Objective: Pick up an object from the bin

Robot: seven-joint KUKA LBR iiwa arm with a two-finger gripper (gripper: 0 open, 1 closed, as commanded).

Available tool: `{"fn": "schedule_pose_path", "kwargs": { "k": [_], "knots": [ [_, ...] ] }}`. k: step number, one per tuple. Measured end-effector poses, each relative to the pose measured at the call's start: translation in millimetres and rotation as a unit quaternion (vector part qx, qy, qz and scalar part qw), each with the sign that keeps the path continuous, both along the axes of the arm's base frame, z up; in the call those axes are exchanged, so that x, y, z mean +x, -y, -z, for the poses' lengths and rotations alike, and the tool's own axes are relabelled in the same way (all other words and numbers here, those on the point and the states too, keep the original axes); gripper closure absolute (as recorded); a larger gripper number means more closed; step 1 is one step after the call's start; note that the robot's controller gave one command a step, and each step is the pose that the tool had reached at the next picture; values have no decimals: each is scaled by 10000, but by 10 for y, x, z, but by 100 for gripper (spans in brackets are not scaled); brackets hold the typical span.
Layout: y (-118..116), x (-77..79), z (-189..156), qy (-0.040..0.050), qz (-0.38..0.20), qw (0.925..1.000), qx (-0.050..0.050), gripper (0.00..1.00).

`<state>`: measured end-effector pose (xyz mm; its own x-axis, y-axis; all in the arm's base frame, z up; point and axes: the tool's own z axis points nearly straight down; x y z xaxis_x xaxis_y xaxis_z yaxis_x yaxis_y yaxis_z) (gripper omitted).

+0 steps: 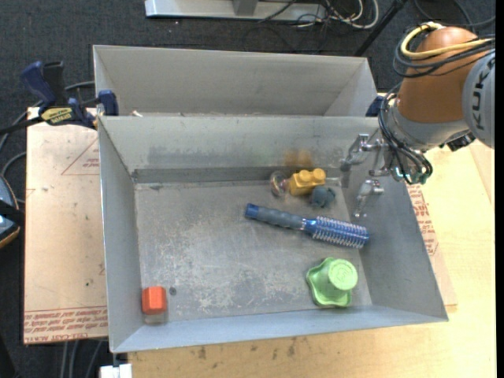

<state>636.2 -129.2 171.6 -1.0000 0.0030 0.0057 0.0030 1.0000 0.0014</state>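
Grey bin floor carries a blue hairbrush right of centre, handle pointing upper-left, bristles lower-right (yellow toy just above), the claw spread, empty, nearby.

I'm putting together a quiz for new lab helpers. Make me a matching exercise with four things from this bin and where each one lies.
Things:
1. blue hairbrush
2. green cap
3. orange block
4. yellow toy

Places in the bin:
A. lower left corner of the floor, as the camera sees it
B. by the far wall, right of centre
C. lower right, near the front wall
D. lying slantwise across the floor's right half

Pairs: 1-D; 2-C; 3-A; 4-B
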Motion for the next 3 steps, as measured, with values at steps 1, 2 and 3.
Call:
{"fn": "schedule_pose_path", "kwargs": {
  "k": [1,2,3],
  "knots": [
    [-226,-449,987,65,619,9981,-2,0],
    [-218,-426,944,89,606,9981,-13,100],
    [-361,-341,-477,77,431,9990,-13,100]
  ]
}}
